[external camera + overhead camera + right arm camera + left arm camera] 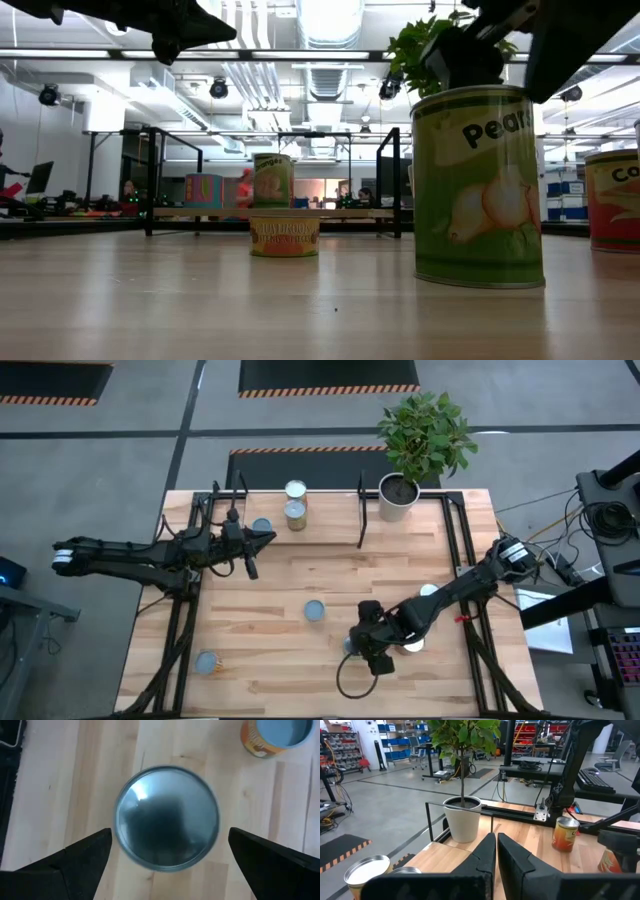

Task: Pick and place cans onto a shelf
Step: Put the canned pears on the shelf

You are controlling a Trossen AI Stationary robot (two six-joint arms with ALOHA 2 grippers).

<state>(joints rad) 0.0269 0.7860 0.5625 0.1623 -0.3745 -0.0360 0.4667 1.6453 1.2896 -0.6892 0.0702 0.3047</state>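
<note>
Green pear can (167, 817) | directly below right gripper (170, 857) | fingers spread

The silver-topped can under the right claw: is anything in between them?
No. In the right wrist view the can sits on bare tabletop, straight below the right gripper, whose open fingers stand wide on either side of it. Nothing lies between them.
</note>
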